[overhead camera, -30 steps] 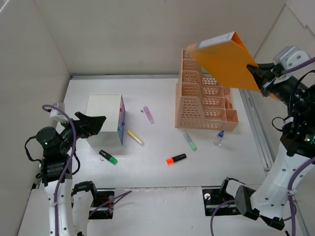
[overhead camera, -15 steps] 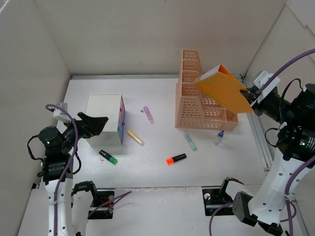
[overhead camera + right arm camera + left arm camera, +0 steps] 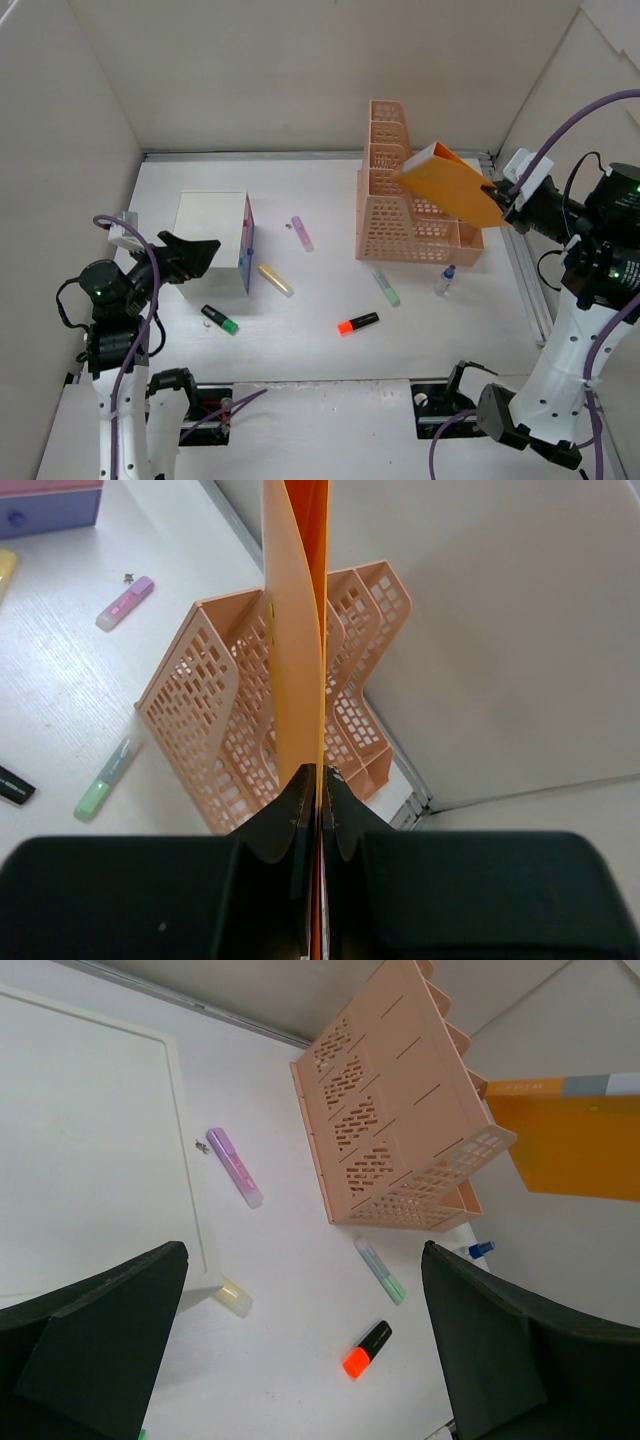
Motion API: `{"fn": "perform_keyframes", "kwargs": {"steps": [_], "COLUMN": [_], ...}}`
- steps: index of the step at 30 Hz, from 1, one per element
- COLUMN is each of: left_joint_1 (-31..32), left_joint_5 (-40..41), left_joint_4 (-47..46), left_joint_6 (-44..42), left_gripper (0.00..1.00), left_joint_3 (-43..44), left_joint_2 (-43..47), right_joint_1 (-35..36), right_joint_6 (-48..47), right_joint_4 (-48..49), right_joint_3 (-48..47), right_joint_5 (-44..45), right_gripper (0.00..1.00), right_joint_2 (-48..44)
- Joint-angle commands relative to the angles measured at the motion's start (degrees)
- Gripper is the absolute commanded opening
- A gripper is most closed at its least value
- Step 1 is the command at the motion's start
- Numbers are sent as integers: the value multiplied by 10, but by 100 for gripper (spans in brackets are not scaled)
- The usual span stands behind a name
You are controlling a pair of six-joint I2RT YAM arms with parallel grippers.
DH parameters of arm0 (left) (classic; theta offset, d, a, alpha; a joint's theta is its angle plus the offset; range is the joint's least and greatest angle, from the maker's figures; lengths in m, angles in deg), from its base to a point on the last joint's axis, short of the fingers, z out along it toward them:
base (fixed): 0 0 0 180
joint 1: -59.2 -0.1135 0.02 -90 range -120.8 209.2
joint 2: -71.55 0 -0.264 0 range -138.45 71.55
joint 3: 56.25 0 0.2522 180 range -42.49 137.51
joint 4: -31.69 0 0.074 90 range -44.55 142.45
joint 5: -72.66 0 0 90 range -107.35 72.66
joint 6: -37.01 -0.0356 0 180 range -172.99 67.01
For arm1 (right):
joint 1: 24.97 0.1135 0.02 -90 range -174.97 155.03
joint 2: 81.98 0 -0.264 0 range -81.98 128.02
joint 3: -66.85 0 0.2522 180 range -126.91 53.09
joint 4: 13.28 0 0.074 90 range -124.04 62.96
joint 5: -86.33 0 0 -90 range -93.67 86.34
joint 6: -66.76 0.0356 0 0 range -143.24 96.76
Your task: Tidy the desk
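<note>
White matte surface (image 3: pixel 320 290) fills the floor of the walled booth, stretching from the arm bases to the back wall, with a metal strip along its far and right edges. On its right half stands a peach lattice file organizer (image 3: pixel 385 225), its stepped compartments rising toward the back wall. On the left half sits a white drawer unit (image 3: pixel 210 235) with a blue front facing right.

An orange folder (image 3: pixel 450 187) hangs tilted over the organizer's right side, pinched at its right edge by the right claw (image 3: pixel 497 200), which is clenched on it. Whether its lower edge is inside a slot I cannot tell. The left claw (image 3: pixel 203 254) is spread wide and holds nothing, just beside the drawer unit's near left corner.

Loose items lie between the two:
- a yellow highlighter (image 3: pixel 275 280) near the drawer front
- a pale green one (image 3: pixel 387 288) before the organizer
- a purple one (image 3: pixel 302 233)
- a black marker with orange cap (image 3: pixel 358 323)
- a black marker with green cap (image 3: pixel 219 319)
- a small blue-capped bottle (image 3: pixel 444 280)
</note>
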Motion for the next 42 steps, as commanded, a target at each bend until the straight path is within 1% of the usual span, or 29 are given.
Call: {"fn": "perform_keyframes", "kwargs": {"steps": [1,12,21,25,35,42], "left_joint_1": [2,2,2,2,2,2], "left_joint_5": [-7,-7,-7,-8,-6,-7], "left_joint_4": [-31,-39,-39,-37,-38,-38], "left_joint_6": [-8,-10,-10,-11,-17,-16], "left_gripper": [100,100,100,100,100,100], "left_joint_3": [9,2,3,4,7,10], "left_joint_2": [-2,-6,-13,-16,-27,-31], "right_joint_1": [20,19,19,20,19,20], "right_joint_6": [-24,-76,-142,-157,-173,-178], "right_joint_4": [39,10,3,5,10,2], "right_joint_3": [-10,4,8,7,8,10], "right_joint_5": [-30,-74,-70,-92,-139,-151], "right_gripper": [0,0,0,0,0,0], "right_joint_2": [11,26,79,97,128,151]}}
